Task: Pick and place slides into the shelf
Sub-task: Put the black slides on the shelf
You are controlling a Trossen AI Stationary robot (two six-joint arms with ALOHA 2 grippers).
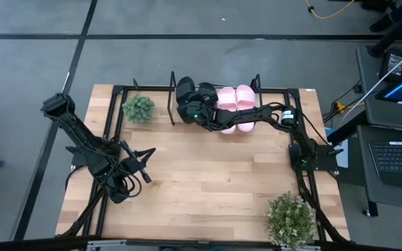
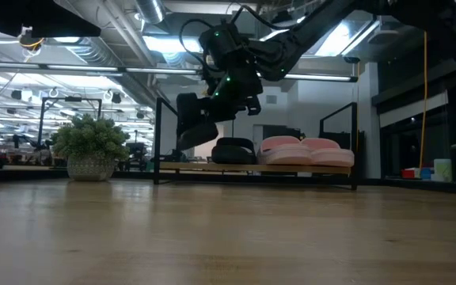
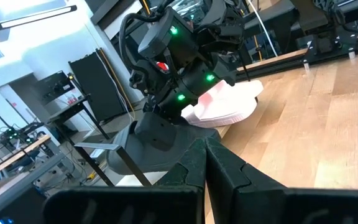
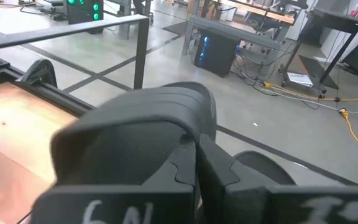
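Note:
My right gripper (image 2: 214, 104) is shut on a matte black slide (image 2: 194, 125), lifted above the left part of the shelf (image 2: 252, 168). A second black slide (image 2: 234, 150) and two pale pink slides (image 2: 303, 150) rest sole-down on the shelf's wooden board. From above, the held slide (image 1: 185, 93) sits left of the other black slide (image 1: 206, 94) and the pink pair (image 1: 236, 104). My left gripper (image 1: 142, 171) waits, shut, over the table's left part, touching nothing. In the left wrist view, its fingers (image 3: 194, 163) point toward the right arm. My right gripper holds the black slide by its wide strap (image 4: 135, 137), at the strap's edge beside the fingers (image 4: 213, 171). It comes from the table's right, slanting down. The slide is lifted clear and hangs tilted below the gripper (image 2: 194, 125), above the shelf board.
One small potted plant (image 1: 139, 108) stands at the shelf's left end, and another (image 1: 290, 219) sits at the table's near right corner. A black frame (image 1: 302, 118) runs around the table. The bare wooden tabletop (image 1: 208, 174) lies between the arms.

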